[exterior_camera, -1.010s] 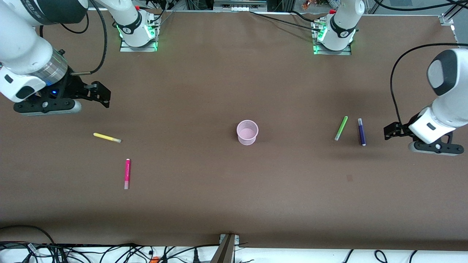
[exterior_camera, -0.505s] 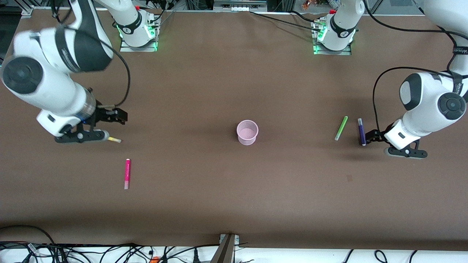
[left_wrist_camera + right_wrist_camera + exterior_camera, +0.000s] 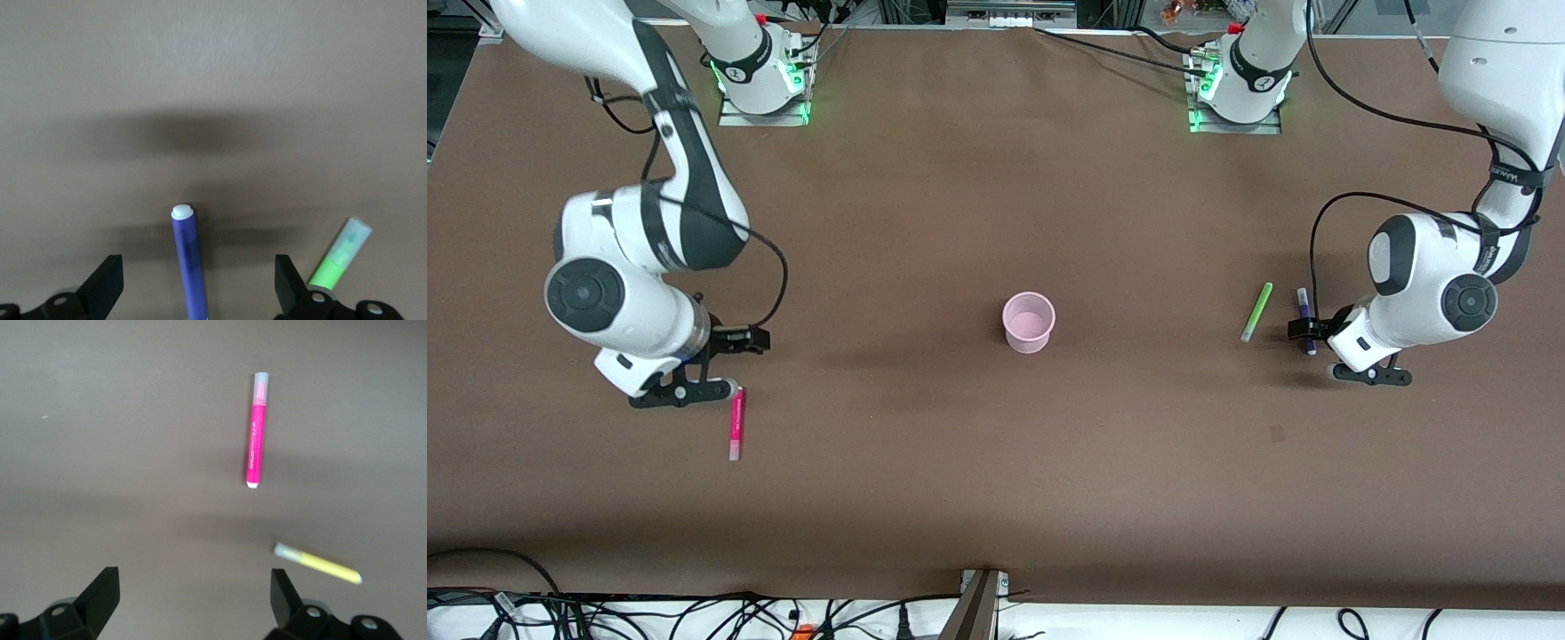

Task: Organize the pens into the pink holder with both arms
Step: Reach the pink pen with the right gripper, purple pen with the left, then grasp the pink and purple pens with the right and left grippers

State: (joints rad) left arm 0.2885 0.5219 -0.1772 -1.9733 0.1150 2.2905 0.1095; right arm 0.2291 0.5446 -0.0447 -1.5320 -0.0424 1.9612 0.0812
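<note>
Now the fingers (image 3: 107,287) of the left gripper (image 3: 199,290) are spread wide, and the purple pen (image 3: 189,260) lies on the bench (image 3: 996,480) between them, not touched by either one. Just beside one finger lies the green pen (image 3: 340,257), tilted a little against the purple one. In the front view the left gripper (image 3: 1303,331) is low over the purple pen (image 3: 1304,307) at the left arm's end of the bench, with the green pen (image 3: 1256,312) near it on the side of the pink holder (image 3: 1029,322).

The fingers (image 3: 101,595) of the right gripper (image 3: 193,597) are also wide and hold nothing. Its wrist view shows the yellow pen (image 3: 319,563) close to one finger and the magenta pen (image 3: 256,430) more apart. In the front view the right gripper (image 3: 734,342) is low at the right arm's end; the yellow pen is hidden under the arm there, and the magenta pen (image 3: 736,424) lies nearer to the front camera. The pink holder stands upright in the middle of the bench, well apart from all pens.
</note>
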